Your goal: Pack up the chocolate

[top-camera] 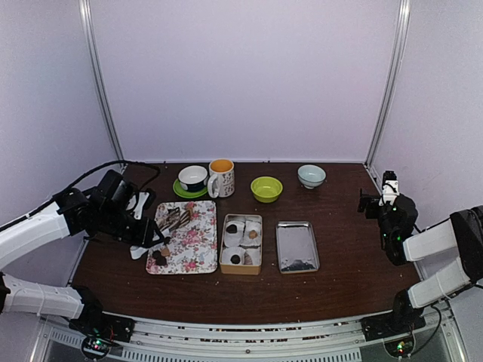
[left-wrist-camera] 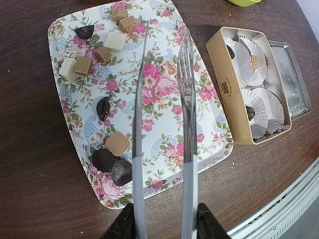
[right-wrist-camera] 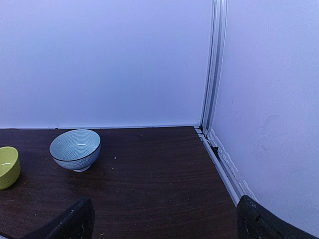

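The chocolate (left-wrist-camera: 104, 159) lies as several dark, tan and pale lumps on a floral tray (left-wrist-camera: 214, 144). My left gripper (left-wrist-camera: 164, 224) is shut on slim silver tongs (left-wrist-camera: 187, 124), well above the tray's left edge. The tong tips stand apart over the flowers with nothing between them. To the right a tan tin (left-wrist-camera: 234, 114) holds white paper cups, some with a piece inside (left-wrist-camera: 250, 113). From above, the tongs (top-camera: 175, 219) point across the tray (top-camera: 198, 253) toward its back. My right gripper (top-camera: 375, 202) hangs open at the table's far right, holding nothing.
A metal lid (top-camera: 296, 245) lies right of the tin, with dark bits at its near end. Along the back stand a cup on a green saucer (top-camera: 193, 178), a mug (top-camera: 221, 178), a green bowl (top-camera: 266, 188) and a blue-white bowl (right-wrist-camera: 75, 149). Walls close the table in.
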Available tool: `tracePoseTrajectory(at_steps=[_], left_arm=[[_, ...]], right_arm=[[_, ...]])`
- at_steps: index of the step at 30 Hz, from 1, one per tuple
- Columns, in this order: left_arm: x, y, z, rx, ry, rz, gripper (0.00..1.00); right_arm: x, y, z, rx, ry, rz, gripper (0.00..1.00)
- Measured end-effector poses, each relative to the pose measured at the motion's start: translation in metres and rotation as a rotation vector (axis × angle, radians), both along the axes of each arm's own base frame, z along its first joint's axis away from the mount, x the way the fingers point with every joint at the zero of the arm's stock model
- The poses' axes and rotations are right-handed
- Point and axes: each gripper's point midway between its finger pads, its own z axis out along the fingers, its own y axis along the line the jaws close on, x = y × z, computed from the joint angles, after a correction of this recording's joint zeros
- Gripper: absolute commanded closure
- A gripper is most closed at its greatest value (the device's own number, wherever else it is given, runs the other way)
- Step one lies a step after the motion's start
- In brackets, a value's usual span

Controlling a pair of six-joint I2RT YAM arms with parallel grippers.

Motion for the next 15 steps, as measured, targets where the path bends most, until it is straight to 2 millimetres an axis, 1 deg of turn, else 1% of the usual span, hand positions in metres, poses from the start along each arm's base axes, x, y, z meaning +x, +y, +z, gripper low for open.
tracePoseTrajectory(at_steps=[15], left_arm=[[0.003,0.0,-0.018,0.037,0.05,0.007,0.62]], right_arm=[[0.0,0.0,0.0,0.0,0.0,0.0,0.0]])
